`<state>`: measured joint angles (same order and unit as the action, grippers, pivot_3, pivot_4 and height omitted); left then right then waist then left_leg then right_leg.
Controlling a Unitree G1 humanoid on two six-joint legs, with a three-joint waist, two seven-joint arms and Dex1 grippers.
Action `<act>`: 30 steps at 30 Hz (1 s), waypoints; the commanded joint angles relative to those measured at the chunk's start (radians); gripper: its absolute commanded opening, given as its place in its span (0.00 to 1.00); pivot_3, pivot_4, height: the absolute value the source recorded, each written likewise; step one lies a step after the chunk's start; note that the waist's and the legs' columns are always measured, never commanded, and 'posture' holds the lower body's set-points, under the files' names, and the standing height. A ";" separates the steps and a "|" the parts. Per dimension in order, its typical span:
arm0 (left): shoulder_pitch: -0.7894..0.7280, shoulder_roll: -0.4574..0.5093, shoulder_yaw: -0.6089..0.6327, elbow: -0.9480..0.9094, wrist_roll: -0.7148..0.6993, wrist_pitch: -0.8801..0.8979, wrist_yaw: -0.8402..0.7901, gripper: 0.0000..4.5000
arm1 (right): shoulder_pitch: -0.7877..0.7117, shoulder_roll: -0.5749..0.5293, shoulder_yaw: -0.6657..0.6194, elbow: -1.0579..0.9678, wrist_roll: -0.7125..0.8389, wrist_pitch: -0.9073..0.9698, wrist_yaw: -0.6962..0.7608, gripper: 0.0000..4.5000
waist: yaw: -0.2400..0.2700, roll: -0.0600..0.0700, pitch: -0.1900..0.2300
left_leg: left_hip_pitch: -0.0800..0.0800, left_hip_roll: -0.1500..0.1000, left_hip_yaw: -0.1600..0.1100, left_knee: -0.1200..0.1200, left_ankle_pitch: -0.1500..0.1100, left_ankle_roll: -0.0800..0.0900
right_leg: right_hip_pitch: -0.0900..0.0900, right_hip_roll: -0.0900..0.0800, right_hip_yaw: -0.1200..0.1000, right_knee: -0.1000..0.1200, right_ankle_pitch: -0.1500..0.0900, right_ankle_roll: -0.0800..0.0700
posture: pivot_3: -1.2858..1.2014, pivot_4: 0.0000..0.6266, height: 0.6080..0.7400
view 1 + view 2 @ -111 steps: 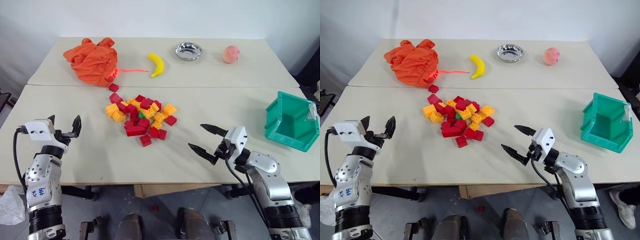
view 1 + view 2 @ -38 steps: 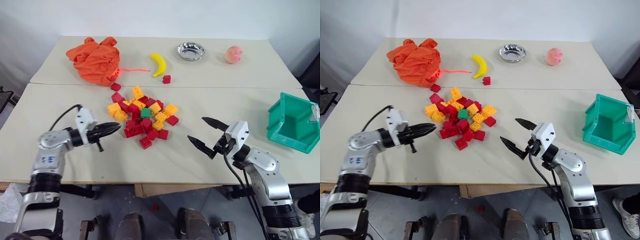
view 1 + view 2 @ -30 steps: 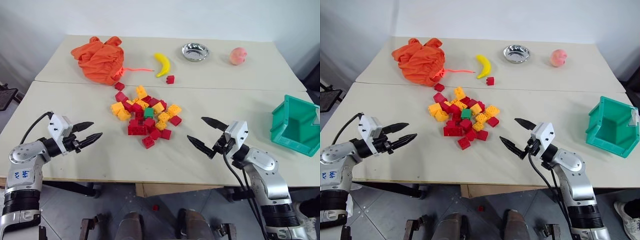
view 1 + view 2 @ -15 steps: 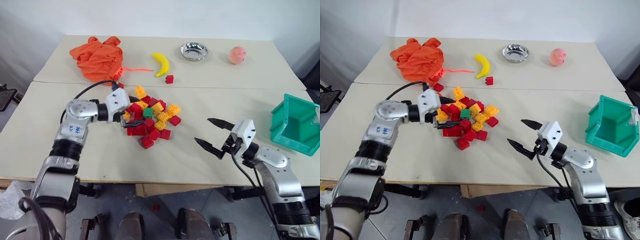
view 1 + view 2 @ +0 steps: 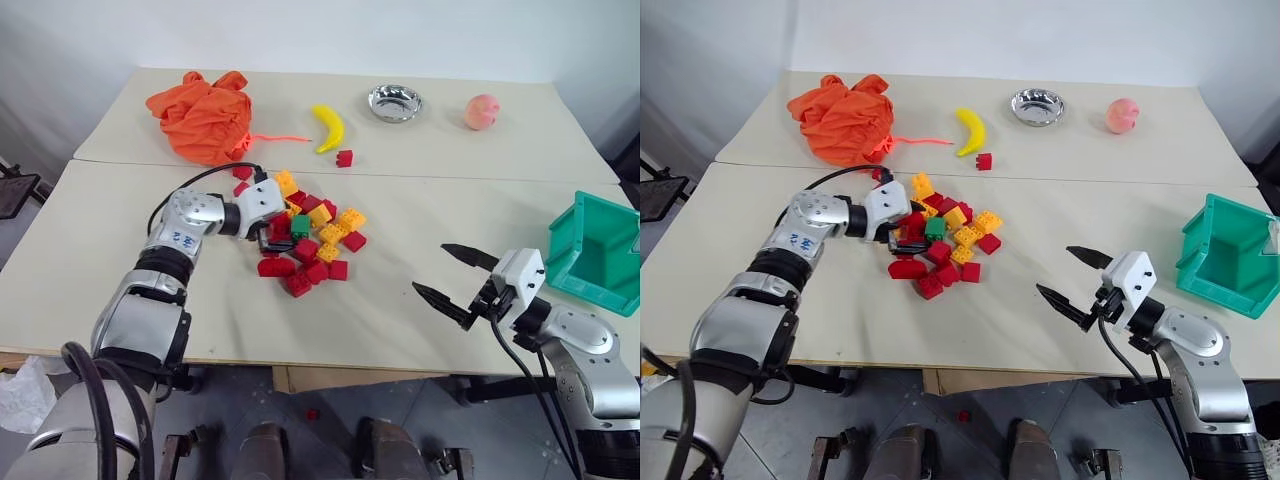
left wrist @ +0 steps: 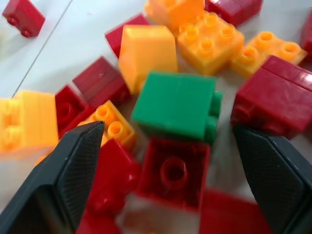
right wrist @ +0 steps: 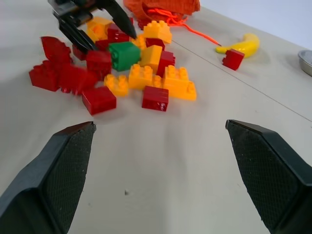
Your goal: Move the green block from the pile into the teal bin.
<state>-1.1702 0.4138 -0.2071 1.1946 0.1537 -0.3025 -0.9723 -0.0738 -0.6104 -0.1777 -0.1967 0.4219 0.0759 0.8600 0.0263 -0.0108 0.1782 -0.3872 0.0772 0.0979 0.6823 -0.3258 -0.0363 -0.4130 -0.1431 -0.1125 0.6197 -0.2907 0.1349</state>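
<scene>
The green block [image 6: 178,105] lies in the middle of the pile [image 5: 322,250] of red and yellow-orange bricks, with a yellow brick just behind it. My left gripper [image 5: 910,232] has reached into the pile from the left. It is open, its fingers [image 6: 73,170] either side of the green block and a red brick, gripping nothing. My right gripper [image 5: 430,268] hovers open and empty over the table's near right part. The teal bin [image 5: 600,290] stands at the right edge, beyond the right gripper.
On the far table lie an orange cloth [image 5: 200,115], a banana [image 5: 330,128], a silver bowl [image 5: 394,101] and a peach [image 5: 482,111]. A stray red brick [image 5: 345,157] sits near the banana. Bare tabletop stretches between the pile and the bin.
My left arm swung in from the table's near left to the pile, its fingers still open around the green block. The right gripper drifted slightly right, still open. The view shifted.
</scene>
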 commanded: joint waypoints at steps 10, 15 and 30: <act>-0.047 -0.004 -0.006 0.049 0.058 0.071 -0.016 0.57 | -0.010 0.003 -0.017 -0.086 0.025 0.039 -0.037 1.00 | -0.009 0.000 0.000 | 0.001 0.000 0.000 0.000 0.000 0.000 | 0.000 0.000 0.001 0.001 0.000 0.000 | 0.52 0.24 1.00; -0.087 0.019 0.017 0.035 0.039 0.065 -0.024 0.57 | -0.002 0.004 -0.020 -0.089 0.028 0.039 -0.037 1.00 | -0.009 0.000 0.000 | 0.001 0.000 0.000 0.000 0.000 0.000 | 0.000 0.000 0.001 0.001 0.000 0.000 | 0.52 0.24 1.00; -0.135 -0.320 0.072 -0.133 -0.131 0.118 -0.248 0.57 | 0.074 -0.041 -0.142 -0.073 0.019 0.024 -0.057 1.00 | 0.004 -0.001 0.001 | -0.001 0.000 0.000 0.000 0.000 0.000 | 0.000 0.000 0.001 -0.001 0.000 0.001 | 0.52 0.24 1.00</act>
<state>-1.3030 0.1214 -0.1258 1.0691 0.0142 -0.1811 -1.2611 -0.0186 -0.6305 -0.2565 -0.2469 0.4291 0.1138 0.8117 0.0307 -0.0116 0.1787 -0.3877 0.0769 0.0981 0.6823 -0.3259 -0.0362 -0.4128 -0.1430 -0.1119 0.6184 -0.2903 0.1357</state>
